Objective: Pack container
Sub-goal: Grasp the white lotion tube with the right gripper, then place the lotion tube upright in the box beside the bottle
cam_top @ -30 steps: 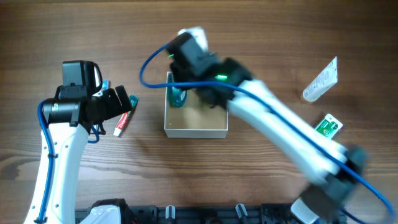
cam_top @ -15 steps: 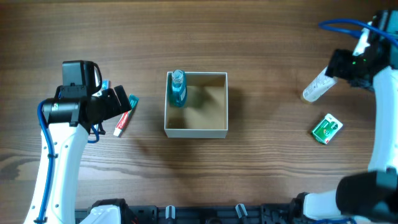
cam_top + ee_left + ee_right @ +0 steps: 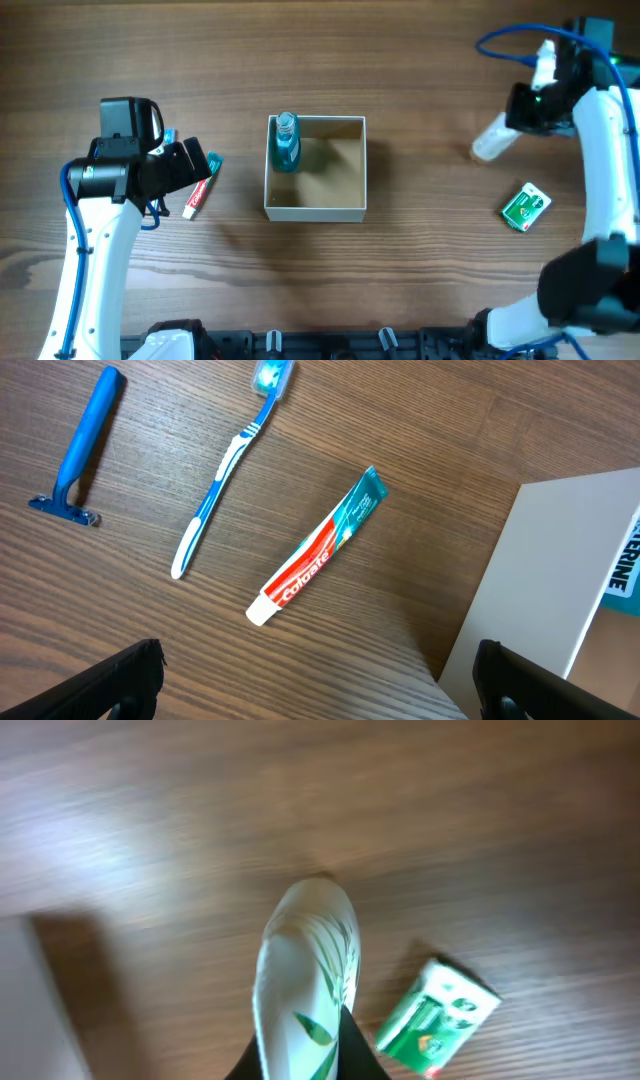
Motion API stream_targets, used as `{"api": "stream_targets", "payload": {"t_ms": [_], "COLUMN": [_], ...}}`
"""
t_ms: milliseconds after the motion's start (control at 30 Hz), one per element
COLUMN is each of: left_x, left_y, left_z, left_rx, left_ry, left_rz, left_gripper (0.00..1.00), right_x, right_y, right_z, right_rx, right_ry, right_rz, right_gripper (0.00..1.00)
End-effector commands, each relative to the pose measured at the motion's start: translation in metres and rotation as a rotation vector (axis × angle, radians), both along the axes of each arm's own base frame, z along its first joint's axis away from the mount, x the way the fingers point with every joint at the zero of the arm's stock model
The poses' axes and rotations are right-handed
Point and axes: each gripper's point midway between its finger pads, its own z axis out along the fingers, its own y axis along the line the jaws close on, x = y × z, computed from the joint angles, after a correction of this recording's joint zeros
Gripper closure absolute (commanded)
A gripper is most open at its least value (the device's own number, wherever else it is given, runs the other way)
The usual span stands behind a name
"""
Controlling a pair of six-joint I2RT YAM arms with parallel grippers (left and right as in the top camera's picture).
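Observation:
The container [image 3: 316, 211], a square white-walled box with a tan floor, sits mid-table with a blue mouthwash bottle [image 3: 286, 141] standing by its left wall. At the far right, my right gripper [image 3: 517, 120] is shut on a white tube with green leaves [image 3: 490, 143]. The wrist view shows the tube [image 3: 305, 975] pinched between the dark jaws of my right gripper [image 3: 305, 1065]. My left gripper [image 3: 190, 165] stands open left of the container, fingers wide apart [image 3: 315, 695] above a toothpaste tube. The container's wall [image 3: 540, 580] is beside its right finger.
A red-and-green toothpaste tube [image 3: 315, 550], a blue toothbrush [image 3: 225, 470] and a blue razor [image 3: 75, 450] lie left of the container. A small green box [image 3: 525, 206] lies at the right, close to the held tube, and shows as the box [image 3: 438, 1017] in the wrist view.
My right arm swung from the container to the far right and shut on the white tube, which has shifted slightly left. The bottle stays in the container. The left arm has not moved.

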Motion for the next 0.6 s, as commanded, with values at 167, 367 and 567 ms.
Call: {"api": "stream_targets", "payload": {"t_ms": [167,367,567], "left_x": [0.004,0.004,0.004], "left_y": [0.005,0.005,0.005], "left_z": [0.008,0.008,0.008], "left_rx": [0.015,0.016,0.016], "left_ry": [-0.024,-0.023,-0.023], "left_rz": [0.023,0.023,0.023], "left_gripper": [0.0,0.0,0.0], "right_x": [-0.045,-0.03,0.002], "right_y": [0.19,0.271,0.302], "right_z": [0.154,0.072,-0.003], "right_rx": [0.14,0.076,0.055], "right_ry": [-0.401,-0.224,-0.113], "right_rz": [0.249,0.258,0.275], "right_gripper": [0.96,0.96,0.96]}}
